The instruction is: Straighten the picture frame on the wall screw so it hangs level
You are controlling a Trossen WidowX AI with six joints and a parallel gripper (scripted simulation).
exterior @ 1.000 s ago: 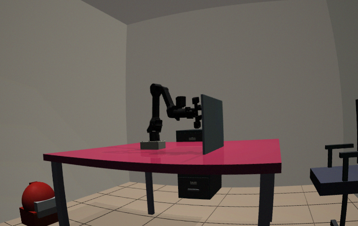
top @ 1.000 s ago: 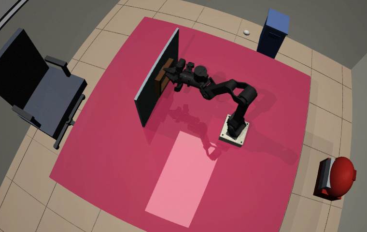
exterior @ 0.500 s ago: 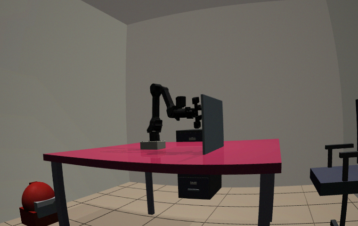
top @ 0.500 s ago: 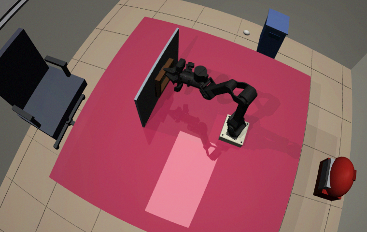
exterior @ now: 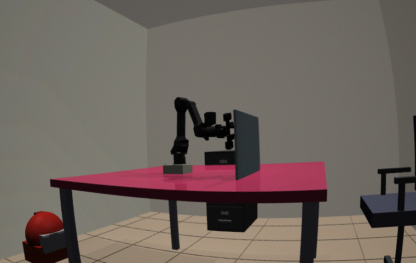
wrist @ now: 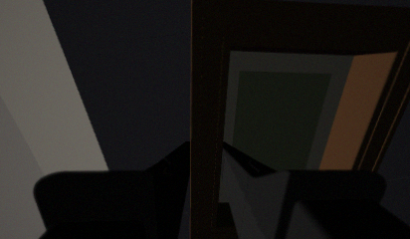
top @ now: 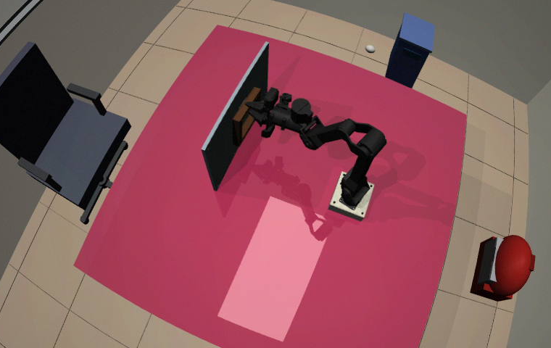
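The brown picture frame (top: 241, 115) (wrist: 207, 90) is against the front of the upright panel (top: 218, 162) (exterior: 247, 146) (wrist: 122, 75). Its dark green picture shows in the wrist view. My gripper (top: 249, 108) (wrist: 204, 146) is shut on the frame's top bar, one finger above it and the other inside the opening. In the wrist view the bar runs straight up between the fingertips. The screw and the notched strip are hidden. The panel hides the frame in the exterior view. I cannot tell from these views whether the frame is level or resting on the screw.
The panel stands on the pink table (top: 162, 224) (exterior: 288, 176). The arm's pale base (top: 338, 209) (exterior: 177, 169) is in front of it. An office chair (top: 80, 151) (exterior: 399, 205) is behind the panel, beyond the table edge. A blue cabinet (top: 407, 56) stands on the floor.
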